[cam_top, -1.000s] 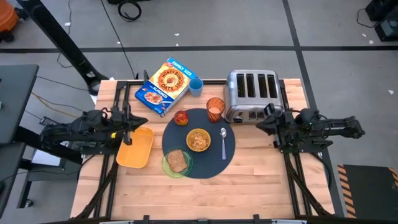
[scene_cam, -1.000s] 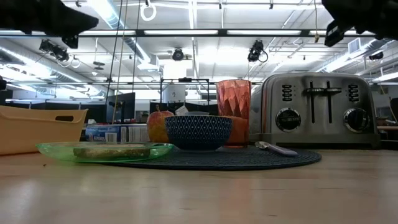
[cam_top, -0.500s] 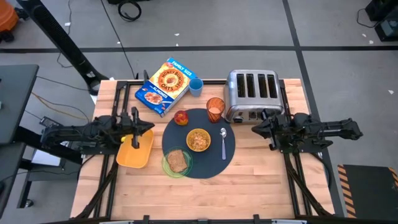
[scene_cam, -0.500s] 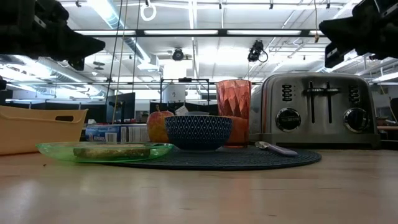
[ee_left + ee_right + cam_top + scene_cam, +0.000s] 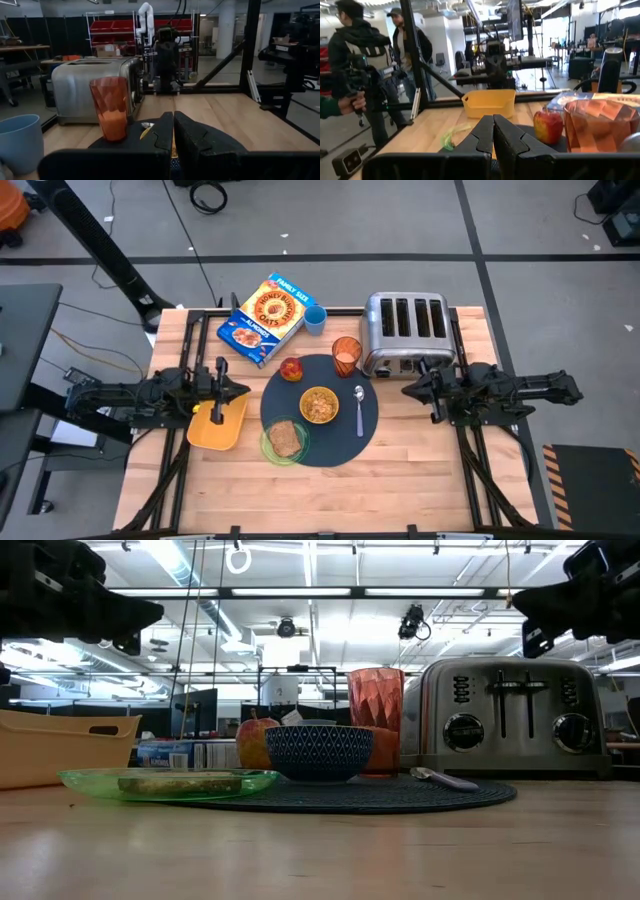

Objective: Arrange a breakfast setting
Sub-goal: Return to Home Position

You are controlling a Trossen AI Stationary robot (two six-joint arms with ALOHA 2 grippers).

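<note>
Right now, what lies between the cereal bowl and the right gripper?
The metal spoon, on the mat beside the cereal bowl, short of the right gripper; the high view shows it.

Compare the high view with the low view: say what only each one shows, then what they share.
Only the high view: the cereal inside the bowl, the four slots of the toaster, and both arms whole, with the left gripper at the yellow bin and the right gripper beside the toaster. Only the low view: the bowl's blue patterned outside, the toaster's levers and dials, the ceiling lights. Both: the mat, the plate with toast, the apple, the orange cup, the spoon.
</note>
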